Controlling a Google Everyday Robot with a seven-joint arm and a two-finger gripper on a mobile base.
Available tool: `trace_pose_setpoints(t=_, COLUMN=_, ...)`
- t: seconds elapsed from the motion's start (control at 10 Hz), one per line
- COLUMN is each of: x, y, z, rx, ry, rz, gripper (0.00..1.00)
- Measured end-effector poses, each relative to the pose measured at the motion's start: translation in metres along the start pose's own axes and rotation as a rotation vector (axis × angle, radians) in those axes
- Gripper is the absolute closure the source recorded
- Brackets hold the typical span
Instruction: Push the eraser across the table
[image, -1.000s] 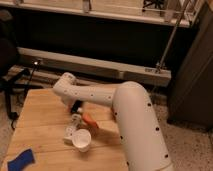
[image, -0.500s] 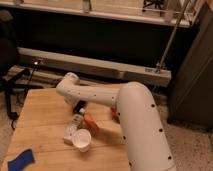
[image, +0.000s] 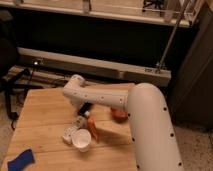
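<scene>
— Gripper (image: 85, 108)?
— Low over the table (image: 40, 107), jaws pressed together, holding nothing.
— Eraser (image: 74, 128)?
— Just beyond the jaw tips, camera side, long axis slanting away down-left. Touching or not, cannot tell. Probably an endwise push; might swivel.

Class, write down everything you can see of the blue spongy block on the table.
The blue spongy block is a deep blue, soft-looking piece with uneven edges. It lies flat near the front left corner of the light-wood table, partly cut off by the picture's lower edge. Nothing touches it but the tabletop. The shut gripper is farther back, near the table's middle, well apart from it.
</scene>
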Motion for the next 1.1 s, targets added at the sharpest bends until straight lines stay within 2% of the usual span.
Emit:
trace_pose_setpoints(t=0.3, x=-0.033, y=0.004, z=-0.001, rx=-0.006, ry=-0.022, rz=0.051, gripper=1.00)
trace_pose_setpoints(t=0.6, x=-0.071, y=0.013, z=-0.004, rx=-0.029, ry=-0.049, rz=0.107, gripper=1.00)
trace_pose_setpoints(t=1.1, x=-0.114, y=0.028, z=-0.010, rx=-0.067, ry=-0.081, rz=0.166, gripper=1.00)
